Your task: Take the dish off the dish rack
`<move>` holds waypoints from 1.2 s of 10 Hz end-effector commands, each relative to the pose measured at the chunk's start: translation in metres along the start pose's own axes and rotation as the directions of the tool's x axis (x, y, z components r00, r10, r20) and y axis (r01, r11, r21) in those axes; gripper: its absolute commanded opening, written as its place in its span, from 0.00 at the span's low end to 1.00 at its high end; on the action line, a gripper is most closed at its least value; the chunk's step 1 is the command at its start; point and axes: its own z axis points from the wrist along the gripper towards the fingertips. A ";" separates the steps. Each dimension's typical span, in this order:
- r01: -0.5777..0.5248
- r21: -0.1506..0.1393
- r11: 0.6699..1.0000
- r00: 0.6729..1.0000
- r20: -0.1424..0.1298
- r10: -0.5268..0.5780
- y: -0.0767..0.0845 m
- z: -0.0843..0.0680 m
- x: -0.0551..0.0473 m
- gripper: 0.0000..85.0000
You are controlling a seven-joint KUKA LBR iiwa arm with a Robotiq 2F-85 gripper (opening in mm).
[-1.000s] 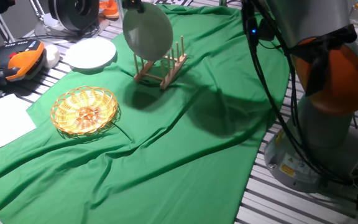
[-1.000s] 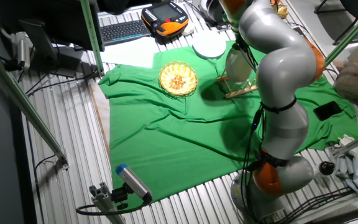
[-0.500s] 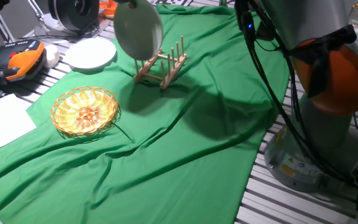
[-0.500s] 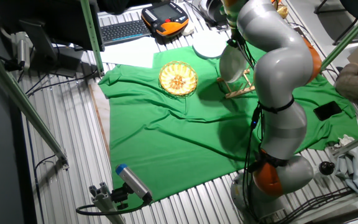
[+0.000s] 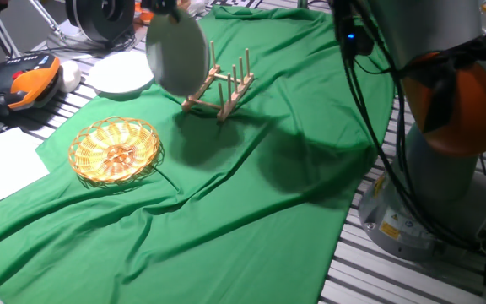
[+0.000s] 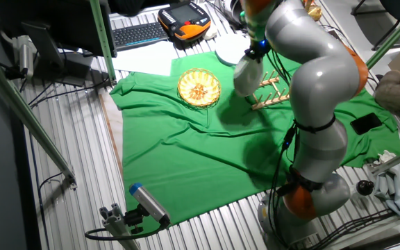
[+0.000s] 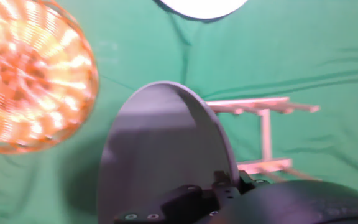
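The dish (image 5: 176, 53) is a pale round plate held on edge in the air, up and to the left of the wooden dish rack (image 5: 220, 89). My gripper (image 5: 164, 7) is shut on its top rim. In the other fixed view the dish (image 6: 246, 73) hangs between the wicker basket and the rack (image 6: 272, 90). In the hand view the dish (image 7: 160, 155) fills the lower middle and the rack (image 7: 263, 132) lies to its right, with no dish in it. My fingers show in front of the dish.
A round wicker basket (image 5: 114, 150) lies on the green cloth (image 5: 251, 194) to the left. A second white plate (image 5: 121, 73) lies at the cloth's far left edge. An orange pendant (image 5: 24, 78) and a keyboard sit beyond. The arm's base (image 5: 433, 169) stands at the right.
The dish has moved left and away from the rack, carried by my gripper. The rack now stands bare.
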 end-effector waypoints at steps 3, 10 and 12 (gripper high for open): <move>-0.007 -0.030 1.000 1.000 -0.027 0.006 0.000 0.001 0.000 0.00; 0.086 -0.105 0.991 0.996 -0.012 -0.088 0.000 0.001 0.000 0.00; 0.016 -0.147 0.989 1.000 -0.005 -0.017 0.000 0.001 0.000 0.00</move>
